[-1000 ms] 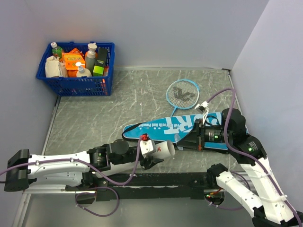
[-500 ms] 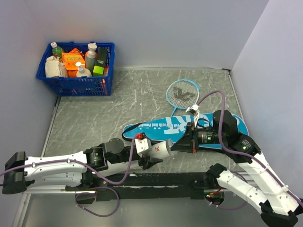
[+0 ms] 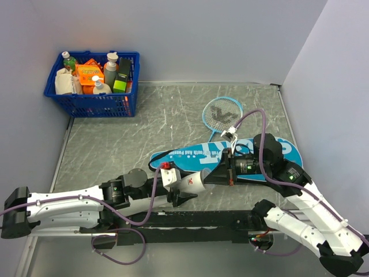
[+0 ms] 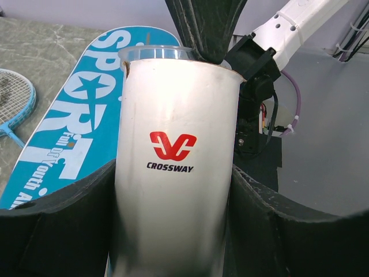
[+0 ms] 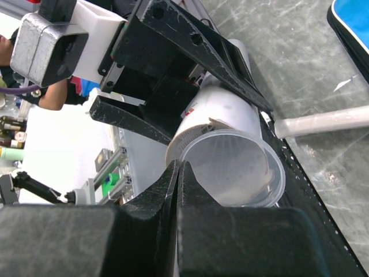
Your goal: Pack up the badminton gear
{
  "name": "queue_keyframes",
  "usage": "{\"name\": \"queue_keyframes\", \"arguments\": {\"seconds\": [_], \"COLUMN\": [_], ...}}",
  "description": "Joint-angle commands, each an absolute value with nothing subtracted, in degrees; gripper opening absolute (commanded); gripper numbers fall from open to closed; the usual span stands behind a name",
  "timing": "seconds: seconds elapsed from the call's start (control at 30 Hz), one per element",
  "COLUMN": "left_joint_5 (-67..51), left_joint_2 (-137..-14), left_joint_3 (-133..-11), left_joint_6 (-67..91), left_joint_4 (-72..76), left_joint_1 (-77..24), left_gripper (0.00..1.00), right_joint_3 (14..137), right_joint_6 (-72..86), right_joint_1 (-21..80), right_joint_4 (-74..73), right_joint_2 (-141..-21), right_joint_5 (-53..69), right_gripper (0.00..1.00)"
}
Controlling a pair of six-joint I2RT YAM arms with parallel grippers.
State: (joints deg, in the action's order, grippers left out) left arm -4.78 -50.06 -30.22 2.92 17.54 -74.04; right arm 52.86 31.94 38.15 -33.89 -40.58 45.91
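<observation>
The long white tube [image 3: 195,183], lettered "CROSSWAY" [image 4: 173,115], hangs tilted over the table's near edge with my left gripper [image 3: 187,186] shut on its body. Black fingers [image 4: 57,231] press both sides of it. A translucent cap [image 5: 236,167] closes its upper end. My right gripper [image 3: 214,176] is shut, its tips [image 5: 177,166] against the cap's rim. Behind lies the teal "SPORT" cover [image 3: 190,153] [image 4: 75,127]. The light-blue racket [image 3: 222,112] [image 4: 11,104] lies beyond it, its shaft running to the cover's back edge.
A blue basket [image 3: 98,105] of bottles and boxes stands at the back left. A white rod like a handle [image 5: 323,122] lies on the table beside the black rail [image 3: 207,219] along the near edge. Walls close in on the left, back and right.
The right arm has swung left across the cover until its shut tips met the tube's capped end. The left gripper and tube shifted slightly left.
</observation>
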Motion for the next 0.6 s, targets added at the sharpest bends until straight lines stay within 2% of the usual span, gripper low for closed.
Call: {"name": "queue_keyframes", "arguments": {"seconds": [0.0,0.57], "left_joint_5": [-5.5,-5.6], "left_joint_2": [-49.9,-49.0], "left_joint_3": [-29.0,-28.6], "left_joint_6": [9.1,9.2], "left_joint_4": [25.3,25.0], "left_joint_1": [-73.9,-73.8], "left_gripper": [0.01,0.01], "right_joint_3": [52.4,52.7], "right_joint_6": [33.4,34.3], "right_joint_1": [39.8,40.7], "right_joint_4": [-28.7,-28.7], "right_joint_2": [-41.0,-39.9], "right_joint_5": [45.7,44.8], "right_gripper": [0.0,0.0]}}
